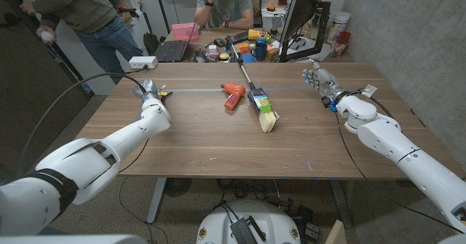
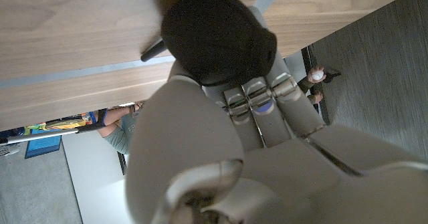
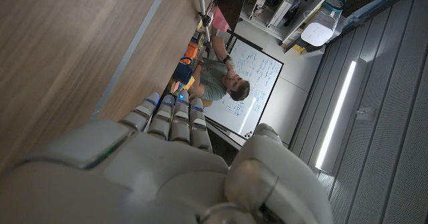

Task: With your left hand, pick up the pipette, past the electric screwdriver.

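While my left hand [image 1: 149,95] sits at the table's [image 1: 196,153] far left, a small dark-and-yellow thing, seemingly the pipette [image 1: 162,93], lies right against its fingers. A dark stem [image 2: 152,50] pokes out under them in the wrist view, and I can't tell if I'm gripping it. The red electric screwdriver [image 1: 233,96] is further right, mid-table, beside a brush [image 1: 260,102] whose blue label is unreadable. My right hand [image 1: 320,80] stands far right, fingers extended, holding nothing.
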Tool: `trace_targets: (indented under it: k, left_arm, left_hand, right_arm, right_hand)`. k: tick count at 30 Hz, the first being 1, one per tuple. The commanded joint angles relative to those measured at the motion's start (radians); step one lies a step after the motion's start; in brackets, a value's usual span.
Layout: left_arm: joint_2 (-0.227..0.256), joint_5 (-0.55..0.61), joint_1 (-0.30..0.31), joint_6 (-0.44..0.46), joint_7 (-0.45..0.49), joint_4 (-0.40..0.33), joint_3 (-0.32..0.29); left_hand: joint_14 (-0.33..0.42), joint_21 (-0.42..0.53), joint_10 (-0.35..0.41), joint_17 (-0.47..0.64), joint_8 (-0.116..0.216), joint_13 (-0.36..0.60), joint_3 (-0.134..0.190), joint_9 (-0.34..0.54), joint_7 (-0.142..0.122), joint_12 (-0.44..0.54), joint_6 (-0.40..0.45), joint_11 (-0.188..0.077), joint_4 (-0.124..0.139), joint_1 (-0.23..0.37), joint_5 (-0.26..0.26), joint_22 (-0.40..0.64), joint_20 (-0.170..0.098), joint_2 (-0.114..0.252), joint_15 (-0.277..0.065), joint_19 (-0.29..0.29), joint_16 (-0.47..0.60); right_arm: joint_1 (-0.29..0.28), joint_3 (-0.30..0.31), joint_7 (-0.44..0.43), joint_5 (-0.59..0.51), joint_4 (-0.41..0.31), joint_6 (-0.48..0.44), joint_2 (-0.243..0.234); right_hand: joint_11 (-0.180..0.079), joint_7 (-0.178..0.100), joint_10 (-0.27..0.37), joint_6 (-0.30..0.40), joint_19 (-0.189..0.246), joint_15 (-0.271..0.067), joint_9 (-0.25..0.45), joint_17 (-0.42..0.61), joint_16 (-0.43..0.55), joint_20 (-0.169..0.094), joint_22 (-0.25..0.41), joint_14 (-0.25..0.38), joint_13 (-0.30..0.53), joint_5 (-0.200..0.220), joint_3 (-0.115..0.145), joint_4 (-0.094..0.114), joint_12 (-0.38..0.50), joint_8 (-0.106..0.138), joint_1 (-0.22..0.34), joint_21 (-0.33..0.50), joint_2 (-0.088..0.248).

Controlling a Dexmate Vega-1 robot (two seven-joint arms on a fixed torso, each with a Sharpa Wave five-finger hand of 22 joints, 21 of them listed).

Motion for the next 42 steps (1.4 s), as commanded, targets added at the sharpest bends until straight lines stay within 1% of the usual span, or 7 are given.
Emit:
trace_targets:
  k: [1,9,21,22,25,32,42]
  left_arm:
    - [0.001,0.012,-0.007,0.043,0.036,-0.019,0.026]
    - [0.036,0.019,0.013,0.105,0.013,-0.113,0.021]
    - [0.137,0.072,0.072,0.180,-0.016,-0.373,-0.008]
    - [0.136,0.074,0.073,0.179,-0.018,-0.374,-0.010]
    - [0.153,0.091,0.083,0.188,-0.016,-0.422,-0.021]
    - [0.180,0.126,0.085,0.216,-0.040,-0.506,-0.040]
    - [0.236,0.188,0.080,0.281,-0.082,-0.658,-0.086]
  left_hand:
    - [0.085,0.022,0.066,0.015,0.073,0.021,0.100,0.050,0.035,0.009,0.119,-0.054,-0.082,0.085,-0.011,0.006,-0.017,0.063,-0.060,0.032,0.018]
    - [0.063,0.004,0.068,0.027,0.075,0.041,0.118,0.055,0.026,0.012,0.124,-0.062,-0.075,0.071,-0.016,-0.015,-0.001,0.053,-0.054,0.011,0.013]
    - [0.055,-0.003,0.070,0.037,0.075,0.061,0.138,0.059,0.022,0.016,0.125,-0.072,-0.073,0.060,-0.017,-0.018,0.011,0.042,-0.053,0.002,0.008]
    - [0.055,-0.004,0.071,0.038,0.074,0.063,0.140,0.060,0.019,0.016,0.123,-0.074,-0.072,0.059,-0.017,-0.019,0.011,0.041,-0.053,0.000,0.008]
    - [0.054,-0.005,0.070,0.040,0.075,0.067,0.144,0.060,0.018,0.016,0.124,-0.074,-0.072,0.056,-0.017,-0.019,0.012,0.039,-0.055,-0.002,0.007]
    - [0.051,-0.008,0.073,0.047,0.075,0.079,0.157,0.061,0.016,0.019,0.126,-0.078,-0.071,0.050,-0.016,-0.020,0.014,0.033,-0.058,-0.006,0.005]
    - [0.053,-0.011,0.072,0.055,0.073,0.095,0.176,0.062,0.011,0.020,0.128,-0.078,-0.070,0.042,-0.016,-0.021,0.016,0.025,-0.060,-0.011,0.003]
  right_arm:
    - [-0.003,0.002,0.014,-0.001,0.020,0.030,0.008]
    - [-0.008,0.007,0.015,-0.002,0.012,0.033,0.002]
    - [-0.030,0.018,0.014,0.000,-0.017,0.038,-0.013]
    - [-0.030,0.018,0.014,0.000,-0.017,0.038,-0.013]
    - [-0.044,0.024,0.008,0.002,-0.032,0.039,-0.018]
    - [-0.073,0.041,-0.011,0.006,-0.062,0.042,-0.028]
    - [-0.081,0.053,-0.033,0.002,-0.091,0.028,-0.036]
  right_hand:
    - [0.002,-0.002,0.007,0.009,0.002,0.000,0.004,0.004,0.004,0.006,0.004,0.007,0.002,0.005,-0.007,-0.001,0.002,0.005,0.004,0.007,0.007]
    - [0.001,0.000,0.007,0.009,0.002,0.000,0.004,0.004,0.004,0.007,0.004,0.007,0.002,0.006,-0.008,-0.001,0.002,0.005,0.004,0.007,0.006]
    - [0.003,-0.001,0.007,0.010,0.002,0.001,0.004,0.004,0.004,0.007,0.004,0.007,0.003,0.006,-0.010,-0.002,0.001,0.005,0.005,0.006,0.007]
    - [0.003,-0.001,0.007,0.010,0.001,0.001,0.004,0.004,0.004,0.007,0.004,0.008,0.003,0.006,-0.010,-0.002,0.001,0.005,0.005,0.006,0.007]
    - [0.002,-0.001,0.008,0.010,0.001,0.002,0.004,0.004,0.004,0.007,0.004,0.007,0.003,0.006,-0.010,-0.002,0.001,0.004,0.005,0.006,0.007]
    - [0.002,-0.001,0.008,0.010,0.001,0.001,0.004,0.004,0.004,0.007,0.004,0.008,0.003,0.006,-0.011,-0.002,0.001,0.004,0.005,0.006,0.008]
    - [-0.001,0.001,0.009,0.012,0.002,0.002,0.004,0.004,0.004,0.007,0.004,0.010,0.003,0.007,-0.012,-0.003,0.001,0.004,0.006,0.006,0.009]
